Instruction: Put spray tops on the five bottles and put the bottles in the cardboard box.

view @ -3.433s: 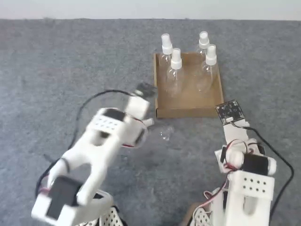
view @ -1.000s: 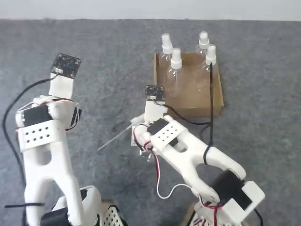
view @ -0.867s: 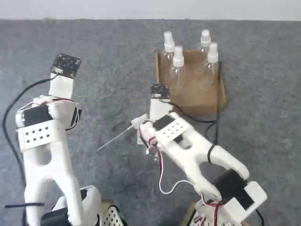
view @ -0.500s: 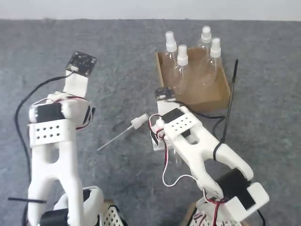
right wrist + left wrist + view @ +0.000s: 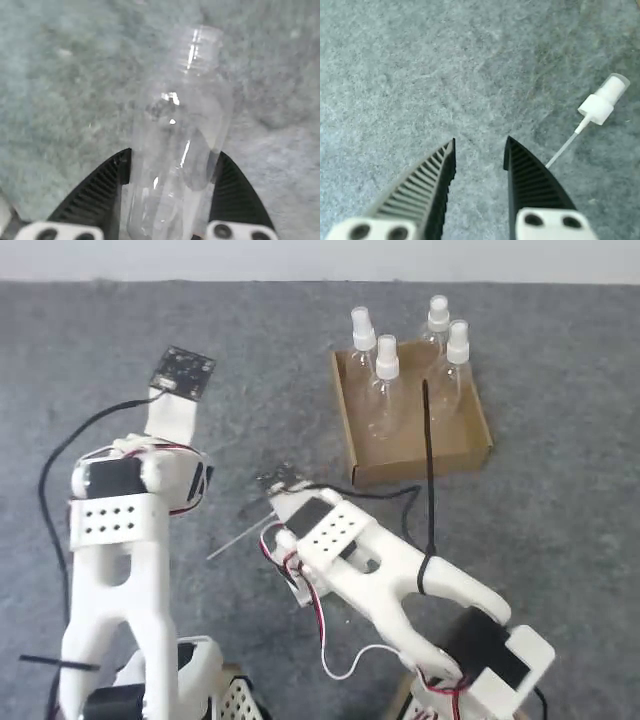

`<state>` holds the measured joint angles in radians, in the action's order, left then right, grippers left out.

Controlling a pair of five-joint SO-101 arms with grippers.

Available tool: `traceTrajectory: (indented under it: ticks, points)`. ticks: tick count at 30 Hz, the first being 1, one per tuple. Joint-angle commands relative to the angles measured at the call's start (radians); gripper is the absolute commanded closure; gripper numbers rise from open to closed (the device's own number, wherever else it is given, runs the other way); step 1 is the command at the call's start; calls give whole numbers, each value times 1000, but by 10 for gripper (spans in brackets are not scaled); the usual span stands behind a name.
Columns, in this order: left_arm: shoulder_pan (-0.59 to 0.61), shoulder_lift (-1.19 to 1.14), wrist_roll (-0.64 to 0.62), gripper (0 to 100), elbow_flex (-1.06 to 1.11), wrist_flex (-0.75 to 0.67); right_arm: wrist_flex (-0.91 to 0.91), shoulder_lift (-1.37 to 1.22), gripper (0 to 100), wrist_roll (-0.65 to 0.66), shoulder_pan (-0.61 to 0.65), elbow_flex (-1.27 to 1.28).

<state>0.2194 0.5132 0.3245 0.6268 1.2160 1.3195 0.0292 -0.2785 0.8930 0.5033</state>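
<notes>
Grey carpet [image 5: 250, 340] surrounds the left pincer [image 5: 480, 141], parted, holding nothing; right pincer [image 5: 173, 154] grips a clear bottle [image 5: 187, 100].

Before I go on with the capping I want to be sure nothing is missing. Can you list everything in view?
capped bottles: four, clear with white spray tops, standing in the cardboard box.
cardboard box: one, brown, far right part of the table.
uncapped bottle: one, clear, between the right gripper's jaws.
loose spray top: one, white with a thin tube, lying on the carpet beside the left gripper.
carpet: one, grey, covering the table.
left gripper: jaws open, over bare carpet.
right gripper: jaws closed on the uncapped bottle.
</notes>
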Motion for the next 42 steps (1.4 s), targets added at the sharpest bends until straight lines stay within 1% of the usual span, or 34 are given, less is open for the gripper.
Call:
traceTrajectory:
  ticks: [1, 2, 3, 6, 8, 12, 14, 15, 17, 20, 22, 25, 27, 30, 33, 35, 37, 40, 42]
  points:
    - [11, 41, -6, 852, -8, -15, 140, 25, 862, 296, -39, -155]
    - [11, 41, -8, 852, -8, -15, 163, 35, 862, 351, -67, -172]
    - [11, 41, -11, 852, -8, -15, 185, 50, 868, 365, -101, -190]
    - [11, 41, -11, 852, -8, -15, 234, 131, 938, 350, -216, -233]
    - [9, 41, -12, 852, -8, -15, 272, 216, 991, 371, -292, -258]
    - [3, 41, -12, 852, -7, -15, 401, 418, 982, 509, -437, -304]
    - [3, 41, -9, 852, -7, -15, 470, 510, 982, 594, -536, -324]
    - [2, 40, -8, 852, -7, -15, 479, 553, 982, 644, -608, -321]
    - [-2, 40, -8, 852, -7, -17, 473, 615, 982, 763, -791, -299]
    - [-49, 40, -8, 852, 8, -20, 463, 610, 982, 964, -1063, -273]
    - [-106, 40, -11, 852, 28, -23, 403, 579, 982, 1051, -1218, -244]
    - [-207, 40, -20, 852, 45, -23, 245, 509, 980, 1134, -1371, -172]
    - [-275, 40, -64, 852, 44, -29, 142, 443, 980, 1177, -1429, -118]
    - [-344, 29, -101, 851, 42, -80, 24, 328, 979, 1217, -1491, -71]
    - [-385, -61, -103, 844, 19, -95, -87, 217, 978, 1246, -1538, -63]
    - [-405, -157, -103, 814, -16, -95, -139, 151, 977, 1252, -1560, -63]
    - [-417, -253, -97, 788, -67, -95, -166, 94, 977, 1257, -1570, -63]
    - [-428, -379, -94, 787, -153, -109, -166, 30, 977, 1313, -1572, -61]
    - [-423, -460, -94, 787, -206, -132, -166, 2, 977, 1327, -1572, -61]
